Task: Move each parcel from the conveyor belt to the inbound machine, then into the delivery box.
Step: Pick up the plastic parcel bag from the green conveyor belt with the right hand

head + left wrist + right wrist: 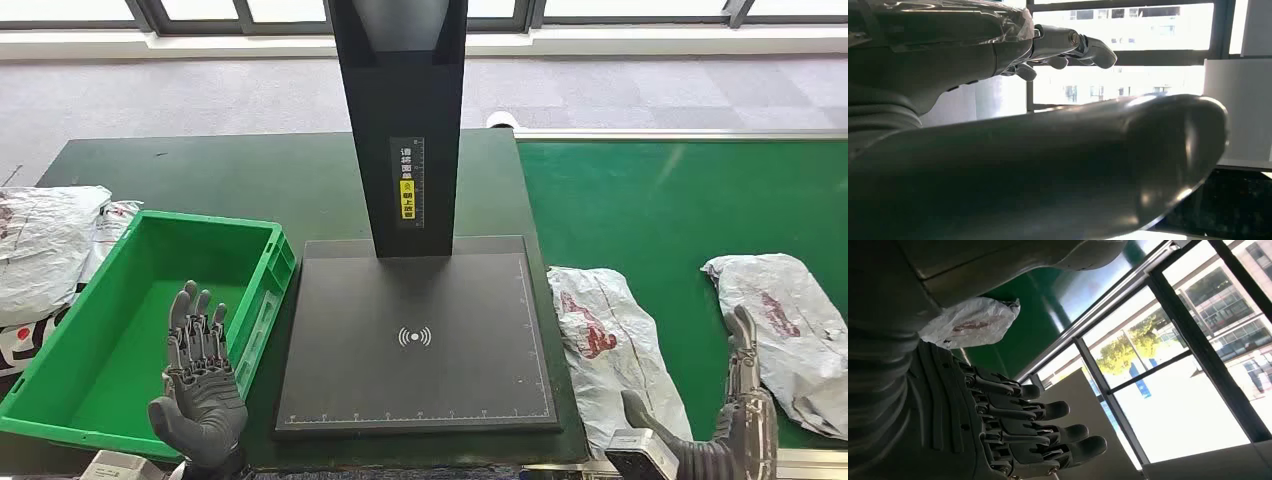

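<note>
Both hands are holding nothing: right hand [735, 420] is hovering, fingers spread, between two parcels [605, 345] lying on the conveyor belt [660, 200] beside the inbound machine [415, 340]; left hand [200, 385] is waiting over the empty delivery box [110, 340]. Neither parcel is scanned yet.

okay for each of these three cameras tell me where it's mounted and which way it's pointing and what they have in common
Head view: high on the body, looking forward and down at the inbound machine, green delivery box and conveyor belt; left hand and right hand rise from below.
Left wrist view: behind the left hand, facing windows.
Right wrist view: behind the right hand, facing the belt and windows.
Shared: a parcel shows in the head and right wrist views.
</note>
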Tool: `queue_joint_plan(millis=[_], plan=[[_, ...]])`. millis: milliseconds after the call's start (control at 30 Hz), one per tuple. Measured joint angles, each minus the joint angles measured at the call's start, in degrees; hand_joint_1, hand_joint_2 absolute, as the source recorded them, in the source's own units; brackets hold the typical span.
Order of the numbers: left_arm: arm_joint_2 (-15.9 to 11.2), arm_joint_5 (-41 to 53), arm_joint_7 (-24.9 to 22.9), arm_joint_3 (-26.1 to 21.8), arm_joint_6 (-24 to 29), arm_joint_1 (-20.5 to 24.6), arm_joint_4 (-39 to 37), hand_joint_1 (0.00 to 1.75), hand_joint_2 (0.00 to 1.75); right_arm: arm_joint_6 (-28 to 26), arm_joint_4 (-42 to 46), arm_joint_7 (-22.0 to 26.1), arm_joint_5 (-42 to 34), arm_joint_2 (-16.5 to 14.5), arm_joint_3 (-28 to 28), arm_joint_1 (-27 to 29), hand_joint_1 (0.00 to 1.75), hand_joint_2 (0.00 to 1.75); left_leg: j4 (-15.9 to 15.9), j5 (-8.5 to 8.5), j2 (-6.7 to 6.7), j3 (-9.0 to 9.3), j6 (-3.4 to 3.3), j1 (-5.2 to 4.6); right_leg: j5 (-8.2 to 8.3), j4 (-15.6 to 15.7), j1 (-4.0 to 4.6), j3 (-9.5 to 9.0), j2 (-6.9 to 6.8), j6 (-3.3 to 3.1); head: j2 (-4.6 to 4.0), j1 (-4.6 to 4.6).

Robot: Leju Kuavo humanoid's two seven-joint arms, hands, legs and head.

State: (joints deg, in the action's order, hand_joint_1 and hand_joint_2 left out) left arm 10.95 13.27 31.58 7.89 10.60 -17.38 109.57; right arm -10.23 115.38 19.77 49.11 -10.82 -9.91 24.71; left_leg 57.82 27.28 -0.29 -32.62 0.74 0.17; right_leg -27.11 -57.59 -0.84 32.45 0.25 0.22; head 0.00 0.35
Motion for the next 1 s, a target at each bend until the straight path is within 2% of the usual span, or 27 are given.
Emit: queue_joint_plan(millis=[200,367,633,1000], plan=[[0.00,0.29,0.68,0.00,0.92,-0.69,0.52,0.00,0.00,0.60,-2.62,-2.19,2.58,0.00,-1.21,-2.39,0.00,1.75,0.00,-0.01,0.00,0.24,0.00,0.00,-0.01,0.00,0.00,0.03,0.01,-0.01,0.00,0.00],[0.00,0.78,0.53,0.00,0.98,-0.47,0.43,0.00,0.00,4.17,-6.54,-2.76,-2.30,0.00,-3.27,-5.07,0.00,1.75,0.00,-0.03,0.00,0.41,-0.01,0.00,0.01,0.00,-0.01,0.01,0.00,-0.01,0.00,0.00],[-0.02,0.60,0.46,0.00,1.00,0.84,-0.72,0.00,0.00,4.17,-18.06,-3.29,-4.34,0.02,-8.58,-10.59,0.00,1.75,0.00,-0.05,0.00,0.42,-0.03,0.00,0.04,0.00,-0.01,0.00,0.00,0.02,0.00,0.00],[-0.02,0.58,0.46,0.00,1.01,1.23,-1.06,0.00,0.00,4.00,-20.62,-3.25,-4.38,0.02,-9.62,-11.60,0.00,1.75,0.01,-0.06,0.00,0.42,-0.02,0.00,0.05,0.00,-0.01,0.00,0.00,0.02,0.00,0.00]])
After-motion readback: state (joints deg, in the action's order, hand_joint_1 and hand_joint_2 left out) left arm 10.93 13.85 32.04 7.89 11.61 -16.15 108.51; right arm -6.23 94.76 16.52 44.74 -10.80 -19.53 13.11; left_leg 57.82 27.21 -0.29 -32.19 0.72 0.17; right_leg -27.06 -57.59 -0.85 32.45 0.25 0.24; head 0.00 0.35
